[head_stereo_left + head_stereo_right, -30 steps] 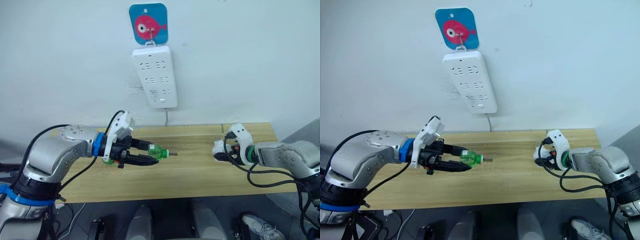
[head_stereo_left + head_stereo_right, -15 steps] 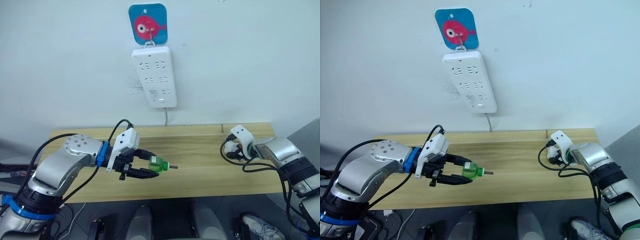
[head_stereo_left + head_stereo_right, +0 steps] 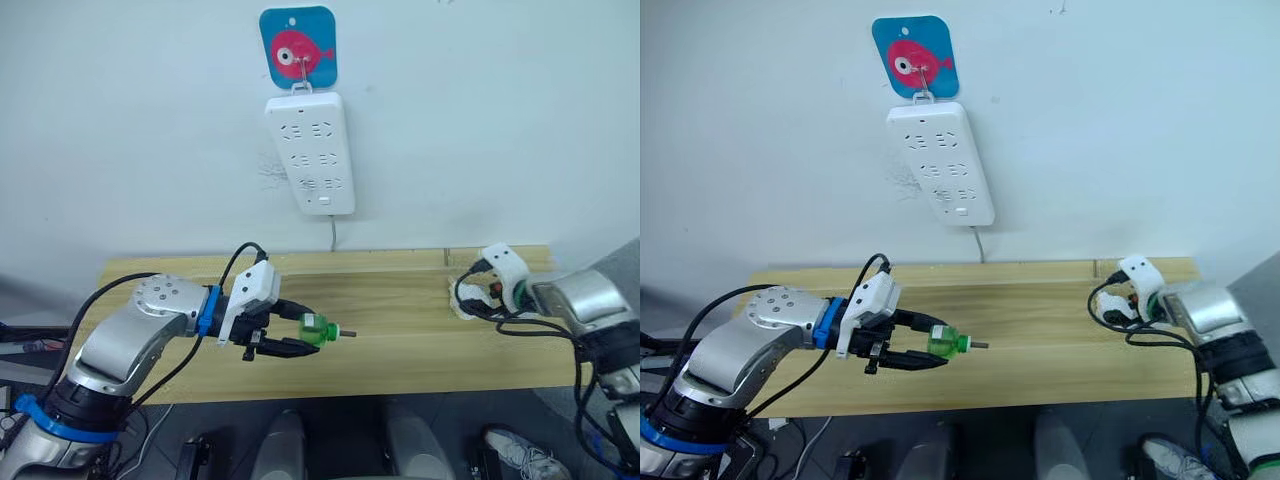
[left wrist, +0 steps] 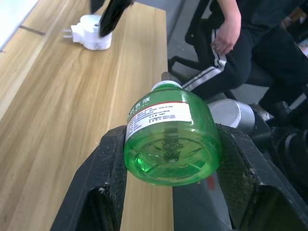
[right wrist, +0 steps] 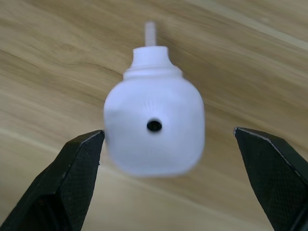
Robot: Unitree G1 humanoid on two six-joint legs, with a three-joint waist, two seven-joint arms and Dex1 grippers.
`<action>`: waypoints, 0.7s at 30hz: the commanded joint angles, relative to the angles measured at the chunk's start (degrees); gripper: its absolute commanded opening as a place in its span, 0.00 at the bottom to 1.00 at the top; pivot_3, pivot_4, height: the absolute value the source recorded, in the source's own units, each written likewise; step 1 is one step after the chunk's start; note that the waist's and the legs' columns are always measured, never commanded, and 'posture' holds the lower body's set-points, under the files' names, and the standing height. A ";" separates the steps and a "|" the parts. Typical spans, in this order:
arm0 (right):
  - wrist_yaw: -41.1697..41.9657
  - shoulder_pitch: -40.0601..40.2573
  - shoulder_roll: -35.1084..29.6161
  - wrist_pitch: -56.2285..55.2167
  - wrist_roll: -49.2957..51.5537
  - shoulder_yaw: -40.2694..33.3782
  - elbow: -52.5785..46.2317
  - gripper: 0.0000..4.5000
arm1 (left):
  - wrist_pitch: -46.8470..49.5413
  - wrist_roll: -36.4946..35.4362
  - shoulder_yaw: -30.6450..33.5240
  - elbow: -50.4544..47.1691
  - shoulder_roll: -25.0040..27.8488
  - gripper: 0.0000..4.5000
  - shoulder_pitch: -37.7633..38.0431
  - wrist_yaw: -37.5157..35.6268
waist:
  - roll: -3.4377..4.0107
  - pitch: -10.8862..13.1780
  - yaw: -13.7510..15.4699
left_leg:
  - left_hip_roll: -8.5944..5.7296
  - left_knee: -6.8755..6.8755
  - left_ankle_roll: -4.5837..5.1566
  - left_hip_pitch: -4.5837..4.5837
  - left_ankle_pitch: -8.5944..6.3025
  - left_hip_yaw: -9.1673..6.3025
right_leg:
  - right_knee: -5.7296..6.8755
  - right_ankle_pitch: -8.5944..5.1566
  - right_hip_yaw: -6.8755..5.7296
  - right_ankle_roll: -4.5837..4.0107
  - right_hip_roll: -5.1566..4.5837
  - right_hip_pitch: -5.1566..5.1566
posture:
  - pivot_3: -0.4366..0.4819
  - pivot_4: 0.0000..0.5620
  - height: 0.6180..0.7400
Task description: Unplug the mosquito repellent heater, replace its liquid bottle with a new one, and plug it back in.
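Observation:
The green liquid bottle hangs above the table's middle with its wick pointing right, and my left gripper is shut on it. The mosquito repellent heater, white and rounded with a small vent hole, lies on the wood at the table's right end. My right gripper is open over it, one black finger on each side and clear gaps between the fingers and the heater. No bottle shows in the heater.
A white power strip hangs on the wall from a blue fish hook, its cord dropping behind the wooden table. A seated person on a chair is beyond the table's front edge.
My left gripper has lowered a little toward the table's front with the bottle still in it. My right arm has shifted to the right along the table's end.

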 commanded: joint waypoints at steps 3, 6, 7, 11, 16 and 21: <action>2.01 5.31 2.74 9.38 11.78 -18.18 -20.77 1.00 | -5.54 -0.81 5.13 1.11 -6.93 0.50 0.47 6.08 | -0.01 0.00 0.00 | 0.02 0.03 0.00 0.03 0.00 -0.01 | 0.04 0.00 -0.01 0.00 0.01 0.02 | 0.35 0.40 0.95; -0.91 7.41 10.75 12.58 16.90 -27.01 -29.63 1.00 | -9.26 -0.07 7.25 1.71 -13.30 0.50 0.20 12.00 | 0.00 -0.01 -0.11 | 0.05 0.05 0.00 0.09 0.00 -0.02 | 0.08 0.00 -0.02 0.00 0.03 0.10 | 0.33 0.40 0.95; -1.98 8.07 14.65 11.78 18.88 -29.55 -32.24 1.00 | -10.28 0.10 7.64 1.67 -15.42 0.50 0.01 13.86 | 0.00 -0.01 -0.08 | 0.05 0.06 0.00 0.10 0.00 -0.03 | 0.08 0.00 -0.02 0.00 0.03 0.13 | 0.33 0.40 0.95; -8.82 7.91 30.44 11.31 26.14 -37.78 -37.48 1.00 | -17.41 3.50 6.65 1.95 -22.17 0.50 -0.62 18.75 | 0.01 -0.02 -0.10 | 0.02 0.05 0.00 0.12 0.00 -0.04 | 0.04 0.00 -0.02 0.01 0.00 0.18 | 0.32 0.39 0.95; -24.46 3.80 49.94 13.24 46.41 -46.84 -34.89 1.00 | -27.80 9.96 2.27 4.55 -29.77 0.50 -1.41 22.69 | 0.06 -0.04 -0.33 | 0.01 0.06 -0.02 0.18 0.01 -0.02 | 0.14 0.01 0.00 0.00 -0.01 0.19 | 0.32 0.38 0.95; -37.10 5.99 54.78 7.10 58.51 -40.18 -35.37 1.00 | -28.18 11.43 0.29 5.23 -33.71 0.50 -2.93 26.00 | 0.08 -0.06 -0.70 | 0.00 0.06 -0.01 0.16 0.01 -0.03 | 0.19 0.01 -0.01 0.00 -0.01 0.16 | 0.30 0.37 0.95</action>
